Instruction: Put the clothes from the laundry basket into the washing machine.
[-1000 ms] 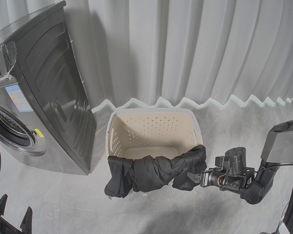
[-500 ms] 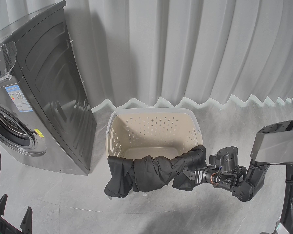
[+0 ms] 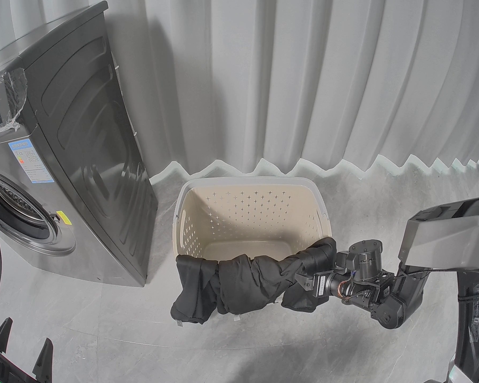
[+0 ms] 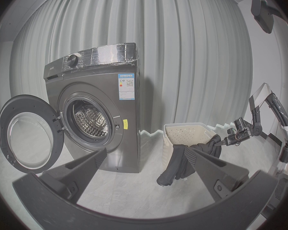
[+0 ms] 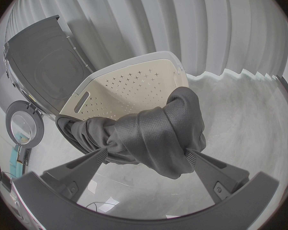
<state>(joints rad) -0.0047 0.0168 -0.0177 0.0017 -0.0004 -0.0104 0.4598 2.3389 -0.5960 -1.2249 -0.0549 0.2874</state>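
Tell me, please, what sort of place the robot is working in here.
Probably a staged laundry corner rather than a home: a front-loading washing machine, a laundry basket with dark clothes draped over its rim, and a white curtain as a backdrop.

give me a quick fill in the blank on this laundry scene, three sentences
1. The black garment is draped over the rim of the laundry ____.
2. The door of the washing machine stands ____.
3. The gripper with its fingers spread around the garment's end belongs to the robot's ____ arm.
Missing words: basket; open; right.
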